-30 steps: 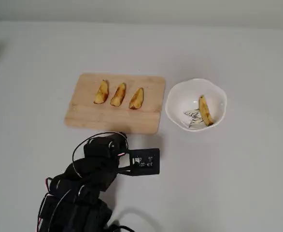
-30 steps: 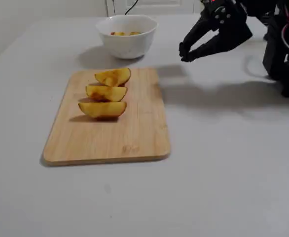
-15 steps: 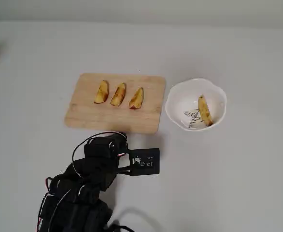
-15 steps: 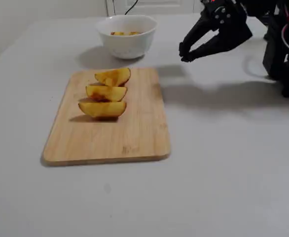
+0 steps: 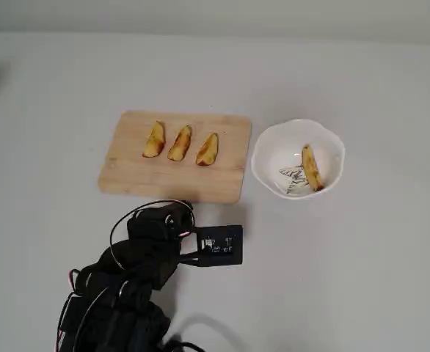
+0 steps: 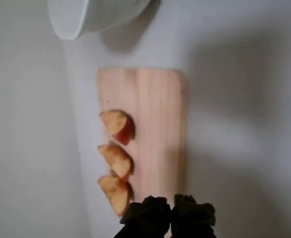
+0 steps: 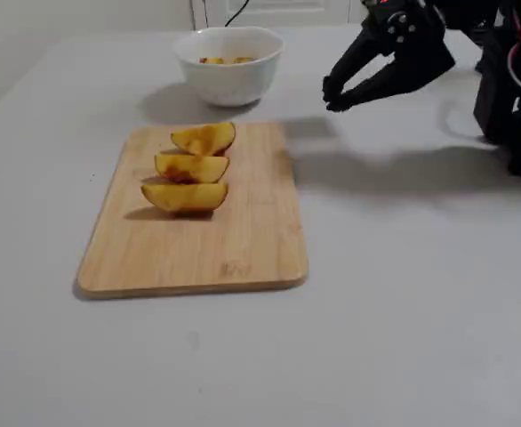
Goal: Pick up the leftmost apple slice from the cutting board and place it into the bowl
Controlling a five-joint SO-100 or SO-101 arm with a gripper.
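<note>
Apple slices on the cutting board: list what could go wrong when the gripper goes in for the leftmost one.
1. The three slices sit close together on the cutting board; closing on the leftmost apple slice could nudge its neighbour.
2. The gripper hangs above the table beside the board with its fingertips nearly together; it must open before descending or it may push the slice away.
3. The bowl already holds a slice, so a careless drop could hit the rim.
</note>
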